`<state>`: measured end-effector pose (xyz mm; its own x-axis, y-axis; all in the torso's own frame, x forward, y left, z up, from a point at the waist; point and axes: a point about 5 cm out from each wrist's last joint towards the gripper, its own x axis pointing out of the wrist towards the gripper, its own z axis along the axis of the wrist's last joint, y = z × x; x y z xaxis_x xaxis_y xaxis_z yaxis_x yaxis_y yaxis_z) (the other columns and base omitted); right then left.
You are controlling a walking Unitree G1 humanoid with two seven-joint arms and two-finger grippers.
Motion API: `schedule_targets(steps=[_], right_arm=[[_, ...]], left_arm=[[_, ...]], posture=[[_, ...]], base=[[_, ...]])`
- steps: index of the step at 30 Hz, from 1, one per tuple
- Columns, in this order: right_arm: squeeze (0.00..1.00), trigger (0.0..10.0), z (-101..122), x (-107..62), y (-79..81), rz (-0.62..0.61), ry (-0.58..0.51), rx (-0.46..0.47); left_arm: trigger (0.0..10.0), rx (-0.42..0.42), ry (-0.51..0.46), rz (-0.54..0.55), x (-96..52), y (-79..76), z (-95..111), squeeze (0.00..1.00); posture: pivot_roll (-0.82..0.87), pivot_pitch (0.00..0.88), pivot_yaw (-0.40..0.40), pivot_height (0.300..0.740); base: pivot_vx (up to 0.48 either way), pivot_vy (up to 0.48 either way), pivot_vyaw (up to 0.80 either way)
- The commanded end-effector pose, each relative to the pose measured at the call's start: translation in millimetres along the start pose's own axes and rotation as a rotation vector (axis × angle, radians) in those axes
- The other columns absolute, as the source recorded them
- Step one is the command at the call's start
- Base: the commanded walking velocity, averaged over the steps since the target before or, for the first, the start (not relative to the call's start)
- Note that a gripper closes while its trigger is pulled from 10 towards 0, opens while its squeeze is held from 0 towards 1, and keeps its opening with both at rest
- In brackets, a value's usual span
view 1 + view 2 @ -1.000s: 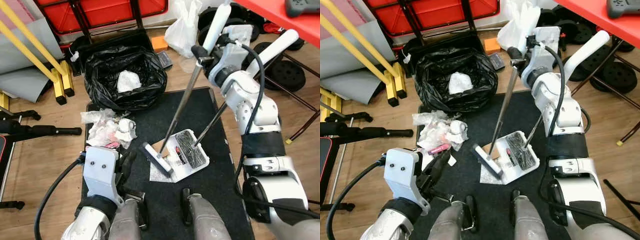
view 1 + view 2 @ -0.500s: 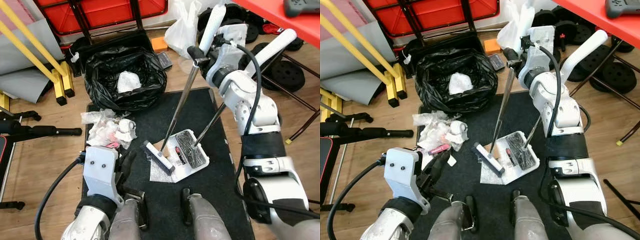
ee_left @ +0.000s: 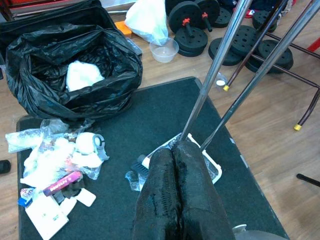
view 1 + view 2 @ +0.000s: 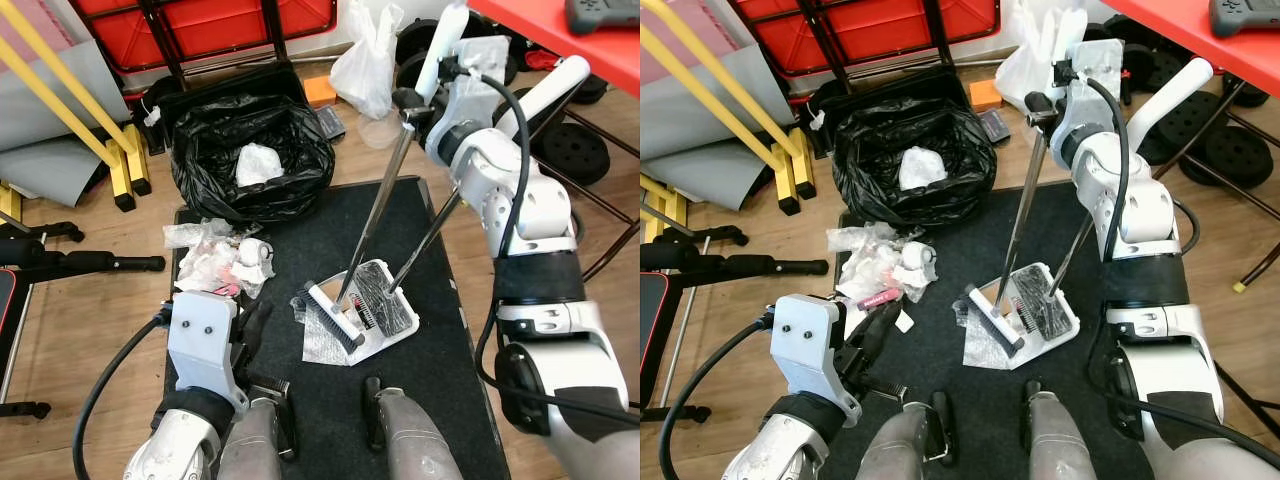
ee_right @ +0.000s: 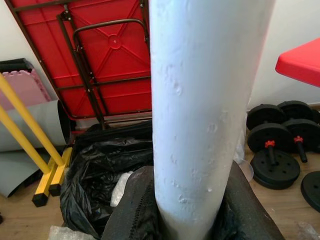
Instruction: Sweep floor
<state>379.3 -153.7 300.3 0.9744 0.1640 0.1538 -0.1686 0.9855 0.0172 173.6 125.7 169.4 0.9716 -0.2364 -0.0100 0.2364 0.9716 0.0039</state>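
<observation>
The right gripper [image 4: 418, 103], raised at upper right, is clamped round the white foam grip of a long silver-handled broom [image 4: 375, 220]; in the right wrist view its black fingers [image 5: 135, 210] press on both sides of the white grip. The shaft slants down & toward the robot's left to the broom's black-bristled white head [image 4: 328, 312], which sits on the dark grey floor mat [image 4: 300, 240] at the near-left edge of a white plastic dustpan w/ black inner surface [image 4: 380, 305]. Crumpled clear plastic wrap [image 4: 322, 342] lies under & just beside the broom head. The dustpan's own thin metal handle [image 4: 425, 240] rises toward the right arm, ending in a second white grip [image 4: 550, 90].

The left gripper [image 3: 175, 195] hangs low in front of the torso, its two black fingers pressed together w/ nothing between them.

At the mat's left edge sits a heap of white & clear wrappers and tissue w/ a pink tube [image 4: 222, 262]. Behind the mat stands a black bin-bag-lined bin [image 4: 250, 150] w/ a white wad inside. Beyond it: a red folding table frame [image 4: 200, 25], yellow bars [image 4: 70, 100], a white plastic bag [image 4: 365, 60], a clear plastic bowl [image 3: 164, 49] and black dumbbell plates [image 3: 192, 30] on the wooden floor [image 4: 90, 310].
</observation>
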Motion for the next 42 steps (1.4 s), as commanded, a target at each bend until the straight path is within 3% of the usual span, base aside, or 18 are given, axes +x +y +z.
schedule_targets(steps=[1,24,29,36,40,42], right_arm=[[0.00,10.0,9,-0.4,-0.8,-0.020,-0.015,-0.043],[0.00,10.0,36,4.8,6.8,0.004,-0.097,0.008],[0.00,10.0,49,3.4,25.3,0.134,-0.166,0.167],[0.00,10.0,48,3.6,31.9,0.179,-0.148,0.304],[0.00,10.0,32,6.5,33.9,0.179,-0.081,0.375],[0.00,10.0,12,8.7,34.9,0.163,-0.008,0.421]], left_arm=[[10.0,-0.013,0.025,0.056,-2.0,2.9,-6,0.00],[10.0,-0.023,0.022,0.061,-0.8,3.3,-7,0.00],[10.0,-0.024,0.022,0.061,-0.5,3.2,-7,0.00],[10.0,-0.024,0.020,0.061,0.0,3.4,-7,0.00],[10.0,-0.025,0.021,0.061,-0.2,3.5,-7,0.00],[10.0,-0.025,0.021,0.061,-0.3,3.6,-7,0.00]], posture=[[-0.01,0.340,0.008,0.740],[-0.02,0.330,0.008,0.740],[-0.02,0.328,0.008,0.740],[-0.02,0.328,0.006,0.740],[-0.02,0.327,0.008,0.740],[-0.01,0.331,0.007,0.740]], base=[[0.000,0.000,0.00],[0.000,0.000,0.00],[0.000,0.000,0.00],[0.000,0.000,0.00],[0.000,0.000,0.00],[0.000,0.000,0.00]])
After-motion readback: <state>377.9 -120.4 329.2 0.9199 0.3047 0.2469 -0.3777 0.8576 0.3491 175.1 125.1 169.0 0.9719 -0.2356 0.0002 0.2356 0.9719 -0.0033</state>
